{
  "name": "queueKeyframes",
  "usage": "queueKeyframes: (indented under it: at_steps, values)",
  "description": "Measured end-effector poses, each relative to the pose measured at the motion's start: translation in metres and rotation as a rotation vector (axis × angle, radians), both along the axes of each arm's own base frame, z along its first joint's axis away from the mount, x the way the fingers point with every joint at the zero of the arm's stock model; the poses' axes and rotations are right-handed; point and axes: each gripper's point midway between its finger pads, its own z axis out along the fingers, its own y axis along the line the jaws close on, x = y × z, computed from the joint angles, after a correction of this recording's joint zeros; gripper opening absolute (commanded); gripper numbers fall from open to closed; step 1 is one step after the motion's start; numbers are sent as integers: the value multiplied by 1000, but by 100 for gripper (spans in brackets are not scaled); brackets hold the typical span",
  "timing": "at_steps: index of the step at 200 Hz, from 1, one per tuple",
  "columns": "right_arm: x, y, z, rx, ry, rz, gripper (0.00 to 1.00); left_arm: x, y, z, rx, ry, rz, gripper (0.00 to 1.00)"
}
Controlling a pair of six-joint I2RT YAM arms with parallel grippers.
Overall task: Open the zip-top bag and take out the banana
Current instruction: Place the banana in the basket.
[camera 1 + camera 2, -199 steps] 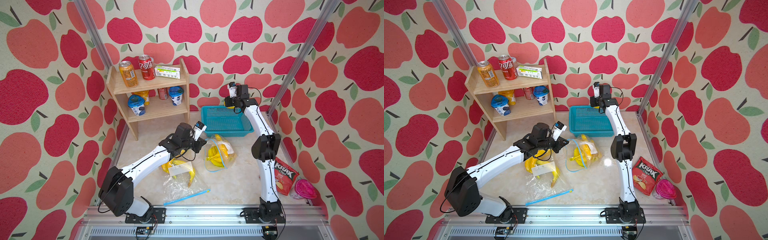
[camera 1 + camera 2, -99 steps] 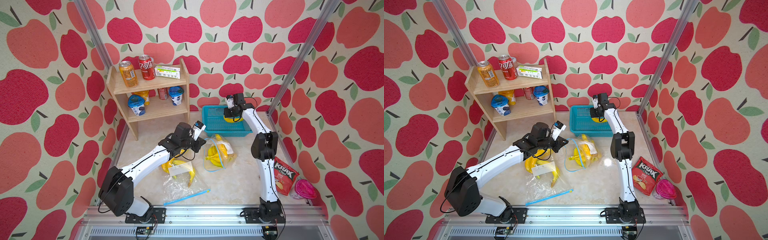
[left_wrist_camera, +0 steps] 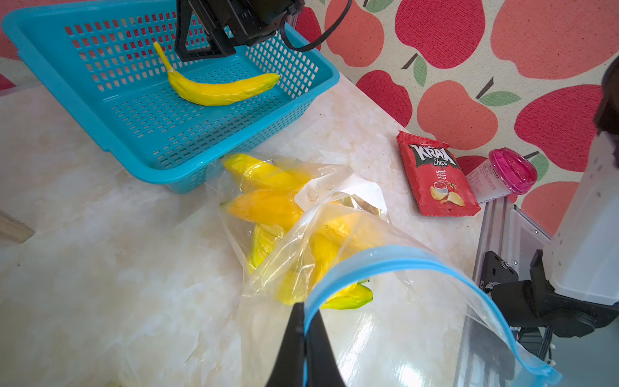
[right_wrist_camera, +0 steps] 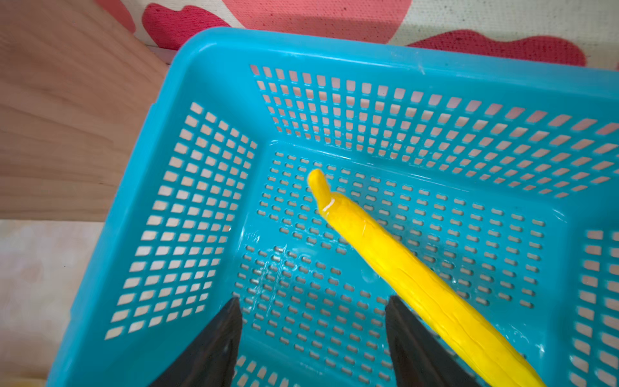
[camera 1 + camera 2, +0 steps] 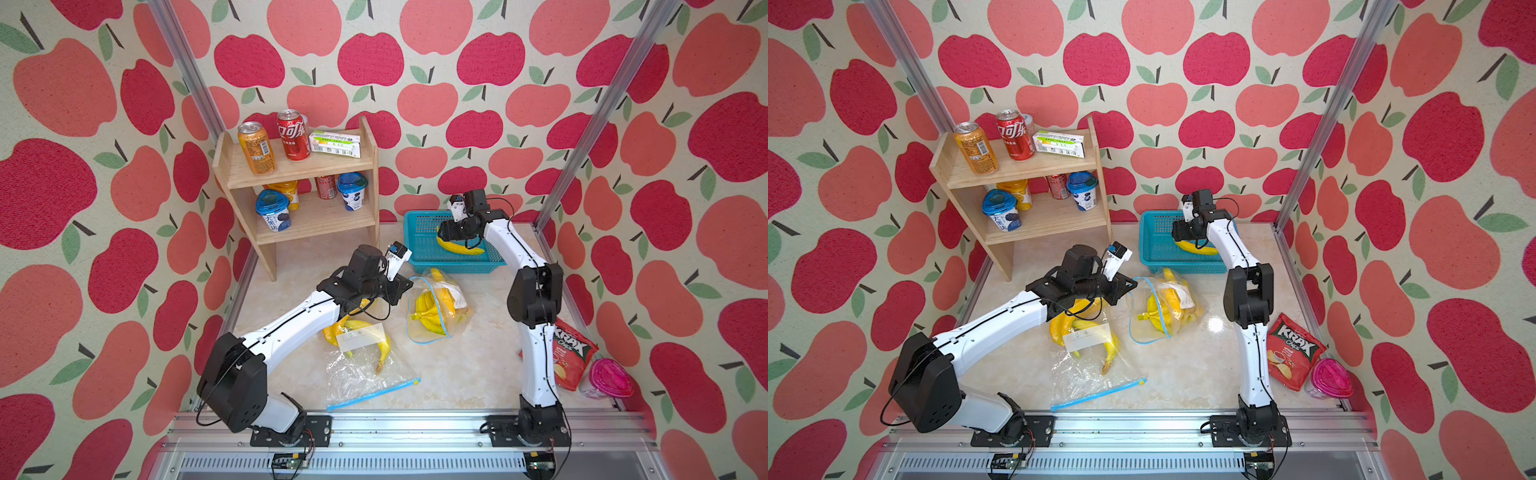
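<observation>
Table (image 5: 469, 374): pale marble top, filling the lower middle of both top views.
Shelf (image 5: 316, 164): wooden, two levels, upper left of centre in a top view; cans and cups stand on it.
Basket (image 5: 415, 232): teal, perforated, at the back of the table right of centre, just beside the shelf.
Bag (image 5: 436, 307): clear, centre of the frame, just in front of the basket; its blue zip rim (image 3: 402, 254) gapes in a loop and several yellow bananas show inside.
Second bag (image 5: 365, 365): clear, lower centre, left of the first, with bananas in it; its blue zip points to the lower right.
Chips (image 5: 571, 353): red packet, lower right, behind the right arm.
Banana (image 3: 221, 90): a single yellow one, lying on the basket floor, outside both bags.
Cup (image 5: 609, 376): pink lid, lower right, touching the chips.
Left gripper (image 3: 304, 310): centre of the top views; fingers pressed together, pinching the bag's blue rim.
Right gripper (image 4: 311, 301): over the basket; fingers spread, with the banana (image 4: 402, 264) lying just beside one finger (image 4: 412, 331), not between them.
</observation>
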Motion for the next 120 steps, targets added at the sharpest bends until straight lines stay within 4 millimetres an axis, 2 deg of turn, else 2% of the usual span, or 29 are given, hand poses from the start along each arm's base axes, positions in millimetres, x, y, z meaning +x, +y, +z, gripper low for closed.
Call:
queueKeyframes:
  at_steps: [12,27,49,64,77,83,100,120]
  values:
    - [-18,3,30,1,-58,5,71,0,-1,1,-1,0,-2,0]
    - [-50,5,79,17,-157,16,70,-1,-3,3,-6,-1,-6,0]
    - [-109,7,162,88,-341,44,68,-4,-10,7,-18,6,-15,0]
    - [-155,7,200,130,-450,66,68,-8,-17,7,-29,15,-31,0]
    - [-197,11,211,158,-494,100,69,-13,-23,6,-36,33,-43,0]
    - [-215,14,209,169,-495,118,69,-15,-26,6,-36,38,-49,0]
    - [-258,22,191,190,-461,157,72,-19,-35,7,-44,55,-61,0]
    - [-295,12,167,207,-419,152,67,-26,-41,9,-55,71,-75,0]
